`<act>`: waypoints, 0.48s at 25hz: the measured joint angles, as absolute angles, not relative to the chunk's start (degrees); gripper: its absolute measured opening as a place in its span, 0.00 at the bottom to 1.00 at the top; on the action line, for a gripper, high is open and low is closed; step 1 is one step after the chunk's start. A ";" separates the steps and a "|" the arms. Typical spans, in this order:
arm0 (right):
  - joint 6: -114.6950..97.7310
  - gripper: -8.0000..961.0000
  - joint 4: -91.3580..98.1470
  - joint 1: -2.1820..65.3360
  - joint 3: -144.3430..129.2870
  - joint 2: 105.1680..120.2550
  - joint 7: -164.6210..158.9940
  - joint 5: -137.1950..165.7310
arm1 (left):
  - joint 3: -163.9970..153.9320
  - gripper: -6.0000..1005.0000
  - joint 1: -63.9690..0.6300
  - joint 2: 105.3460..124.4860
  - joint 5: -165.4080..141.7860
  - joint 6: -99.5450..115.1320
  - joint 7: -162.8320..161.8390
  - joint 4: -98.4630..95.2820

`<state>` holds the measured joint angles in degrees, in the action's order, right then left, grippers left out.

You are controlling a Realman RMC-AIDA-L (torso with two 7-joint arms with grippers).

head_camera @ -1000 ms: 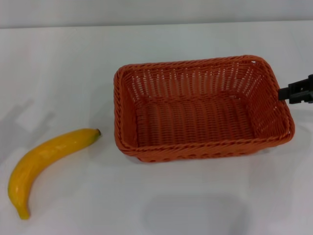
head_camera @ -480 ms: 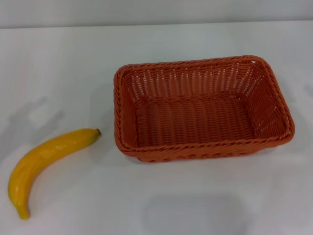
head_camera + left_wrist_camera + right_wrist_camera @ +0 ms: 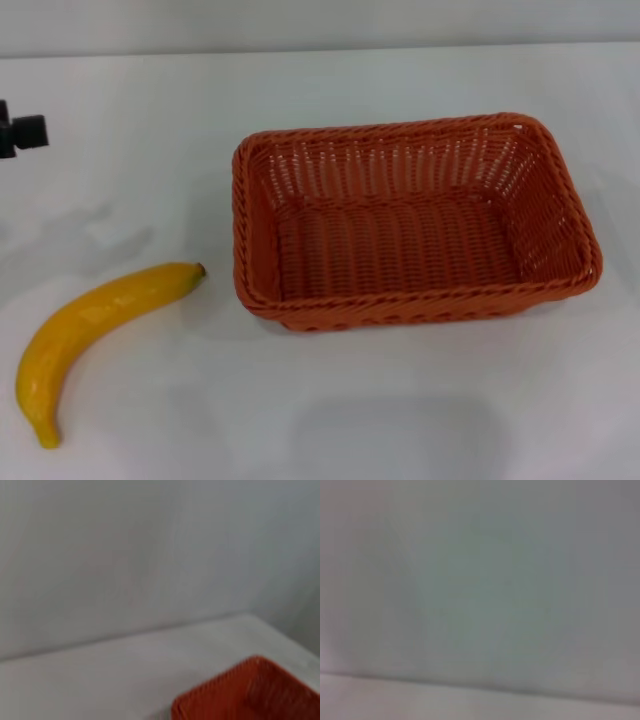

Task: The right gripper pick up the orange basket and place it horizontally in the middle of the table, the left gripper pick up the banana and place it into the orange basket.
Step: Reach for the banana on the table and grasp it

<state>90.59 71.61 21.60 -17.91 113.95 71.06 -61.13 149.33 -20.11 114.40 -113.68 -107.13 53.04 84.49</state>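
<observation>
While the orange basket [image 3: 415,220] sits flat on the table [image 3: 150,100] with its long side running across our view, roughly in the middle, we judge the first half of the task done: it lies horizontally and nothing is holding it. Our right gripper is out of sight in the head view, and its own wrist camera shows only a pale wall above a strip of tabletop, so we cannot say how its fingers stand. Only a small black piece of our left gripper [image 3: 22,133] shows at the left edge of the head view, well apart from the banana [image 3: 95,330]; so little of it is in view that we cannot tell whether its fingers are apart or together. Our left wrist camera looks over the table and catches one corner of the basket [image 3: 250,690], but not the banana. The fruit lies on the bare tabletop to the left of the basket, dark tip pointing toward the basket's near left corner and close to it without touching, stem end curving toward us. That placement suits the left arm, since the banana is on its side. For the next step we would bring the left gripper down over the thick middle of the curve and then carry the banana into the basket.
</observation>
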 joint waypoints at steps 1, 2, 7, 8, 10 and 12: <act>90.56 0.49 71.07 21.00 -17.21 114.06 73.12 -62.73 | 148.29 0.77 -21.38 113.53 -115.48 -108.11 51.82 85.02; 90.53 0.49 70.52 20.45 -16.62 114.11 75.30 -64.28 | 147.55 0.77 -22.16 113.07 -116.68 -108.48 51.11 85.37; 89.66 0.51 64.87 18.33 -15.75 113.33 84.36 -72.79 | 141.65 0.77 -25.95 111.00 -127.67 -111.03 48.78 86.67; 89.30 0.52 63.67 18.00 -15.64 113.07 85.16 -73.86 | 140.17 0.77 -27.09 110.89 -130.30 -111.80 48.76 86.39; 88.10 0.52 61.25 16.91 -15.24 112.32 86.58 -76.10 | 137.71 0.77 -29.07 110.89 -134.06 -112.25 48.73 85.68; 87.27 0.53 59.62 16.24 -14.18 111.98 87.87 -77.37 | 134.03 0.77 -30.77 110.94 -137.03 -112.33 48.83 84.90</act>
<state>87.27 59.62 16.24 -14.18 111.98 87.87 -77.37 134.03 -30.77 110.94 -137.03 -112.33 48.83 84.90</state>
